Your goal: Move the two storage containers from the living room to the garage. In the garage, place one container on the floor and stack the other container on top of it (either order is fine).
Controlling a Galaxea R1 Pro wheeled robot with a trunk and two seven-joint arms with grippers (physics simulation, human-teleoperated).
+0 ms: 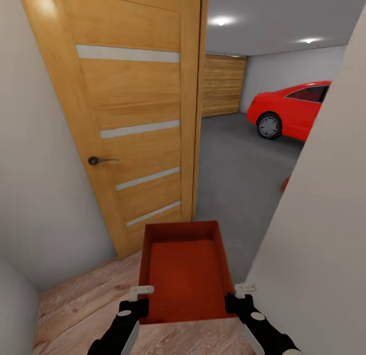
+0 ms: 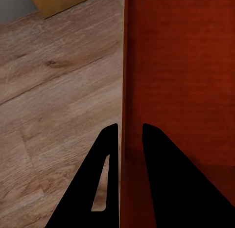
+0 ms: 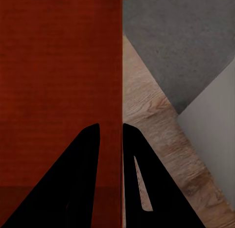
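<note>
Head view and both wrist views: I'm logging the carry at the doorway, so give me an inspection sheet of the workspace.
Surface: wood-plank floor here; grey concrete floor past the doorway.
Job's things: one storage container, empty, held level between both arms.
Clutter: small red object partly hidden by the right wall, unidentifiable.
Grippers: left gripper and right gripper each clamp a side wall.
Cables: nothing seen.
Surroundings: open wooden door, red car, wooden garage door.
</note>
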